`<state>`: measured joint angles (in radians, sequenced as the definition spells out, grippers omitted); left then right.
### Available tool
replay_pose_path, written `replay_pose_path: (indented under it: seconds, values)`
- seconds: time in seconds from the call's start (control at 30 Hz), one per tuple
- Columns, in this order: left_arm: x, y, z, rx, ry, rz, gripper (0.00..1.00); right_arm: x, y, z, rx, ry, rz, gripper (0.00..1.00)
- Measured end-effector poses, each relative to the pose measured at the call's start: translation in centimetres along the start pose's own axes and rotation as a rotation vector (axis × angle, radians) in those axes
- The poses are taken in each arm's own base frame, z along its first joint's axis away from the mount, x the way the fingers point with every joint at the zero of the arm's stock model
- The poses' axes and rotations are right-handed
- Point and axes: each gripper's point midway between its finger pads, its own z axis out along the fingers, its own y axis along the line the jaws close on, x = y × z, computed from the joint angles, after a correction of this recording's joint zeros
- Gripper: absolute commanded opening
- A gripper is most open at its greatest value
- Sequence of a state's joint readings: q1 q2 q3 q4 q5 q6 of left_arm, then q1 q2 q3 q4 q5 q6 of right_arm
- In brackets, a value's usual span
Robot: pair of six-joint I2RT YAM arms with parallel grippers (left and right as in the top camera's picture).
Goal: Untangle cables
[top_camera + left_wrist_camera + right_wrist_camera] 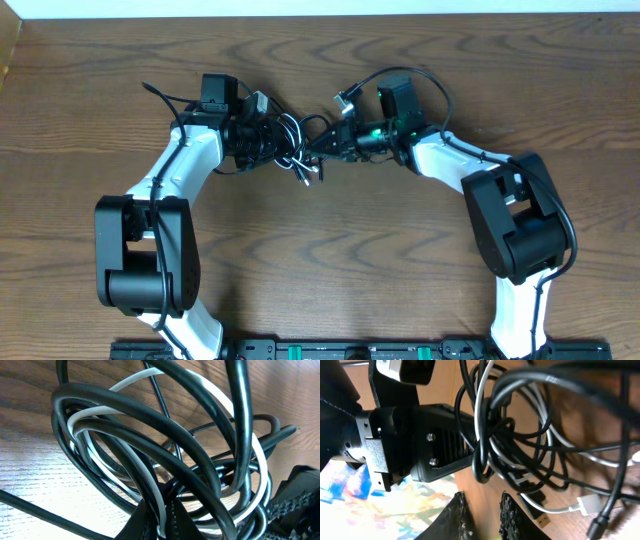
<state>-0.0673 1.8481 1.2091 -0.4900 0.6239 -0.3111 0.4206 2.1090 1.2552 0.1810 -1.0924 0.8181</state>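
Clamped in the shut left gripper (pixel 284 141), low over the far middle of the table (pixel 320 260): the tangle of cables (pixel 301 150), with black cord (pixel 125 407) and white cord (pixel 86 413) looped through each other. Lying straight ahead of the right gripper (pixel 483 512), very near, bunched up between both claws. Right jaws a little apart with nothing between; probably the free arm to pull one loop away.
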Motion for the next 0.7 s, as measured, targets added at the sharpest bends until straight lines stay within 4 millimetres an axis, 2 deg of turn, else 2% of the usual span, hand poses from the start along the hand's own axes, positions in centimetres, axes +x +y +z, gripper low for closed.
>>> replay_pose_path:
  seconds: [0.4,0.5,0.57,0.7]
  values:
    - [0.3,-0.9,0.0,0.051,0.02,-0.001,0.08,-0.3,-0.6,0.9,0.053,-0.038,-0.035,0.22]
    - [0.5,-1.3,-0.1,0.079,0.032,-0.001,0.08,-0.4,-0.5,0.9,0.053,-0.039,-0.039,0.16]
    - [0.7,-1.7,-0.1,0.099,0.04,-0.002,0.07,-0.4,-0.5,0.9,0.052,-0.042,-0.047,0.03]
    - [0.9,-2.1,-0.2,0.124,0.052,-0.004,0.08,-0.7,-0.2,1.0,0.047,-0.052,-0.071,0.01]
